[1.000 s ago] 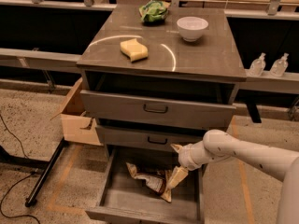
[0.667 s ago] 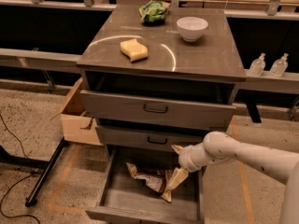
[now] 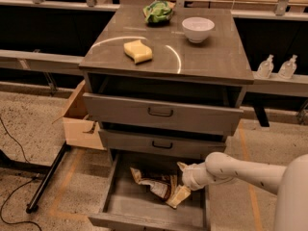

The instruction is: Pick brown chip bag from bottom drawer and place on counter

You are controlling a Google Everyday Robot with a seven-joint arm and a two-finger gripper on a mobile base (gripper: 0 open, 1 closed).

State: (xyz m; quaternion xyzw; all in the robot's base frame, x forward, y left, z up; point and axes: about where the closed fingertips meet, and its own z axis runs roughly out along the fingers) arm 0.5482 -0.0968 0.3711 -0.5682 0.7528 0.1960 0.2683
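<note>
While the gripper has visibly dropped since a moment ago, it is now low at the right of the drawer [image 3: 122, 203], by the bag [image 3: 155, 183]; whether it is clamped cannot be told. The bag lies there crumpled, long axis back-left to front-right, dark brown between tan ends

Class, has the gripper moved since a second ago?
Yes. The gripper has dropped lower, away from the middle drawer front and deeper into the bottom drawer, beside the brown chip bag.
</note>
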